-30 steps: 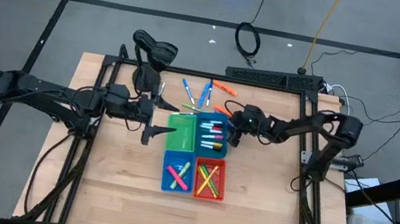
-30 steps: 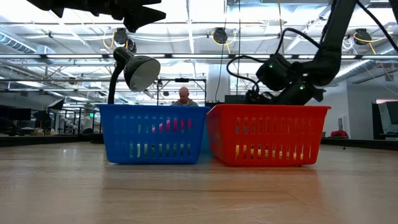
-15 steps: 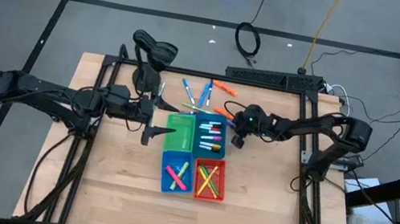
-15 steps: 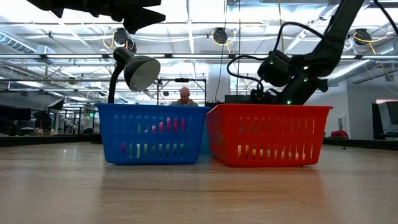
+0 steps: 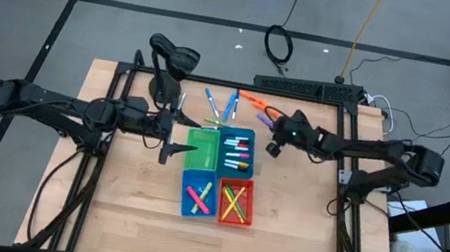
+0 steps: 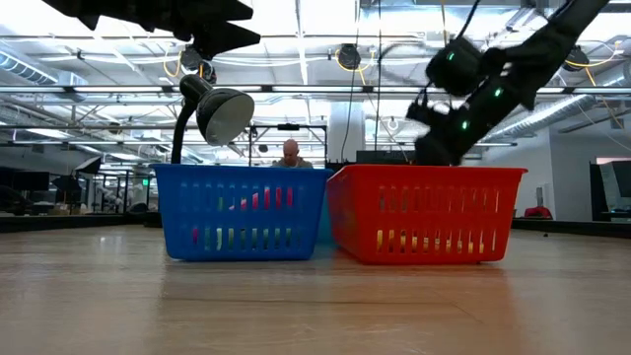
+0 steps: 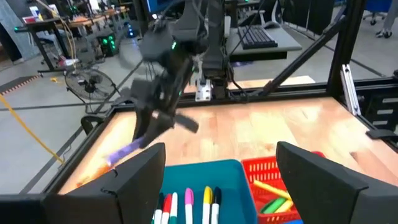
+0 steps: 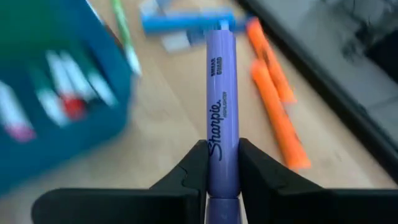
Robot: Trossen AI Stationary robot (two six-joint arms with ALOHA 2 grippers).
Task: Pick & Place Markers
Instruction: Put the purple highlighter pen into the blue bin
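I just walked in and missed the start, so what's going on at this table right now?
The robot is sorting markers into small bins. The right gripper is shut on a purple marker, held above the table beyond the teal bin, near loose orange markers and blue markers. The left gripper is open, hanging beside the green bin with nothing in it. The blue bin and red bin already hold markers.
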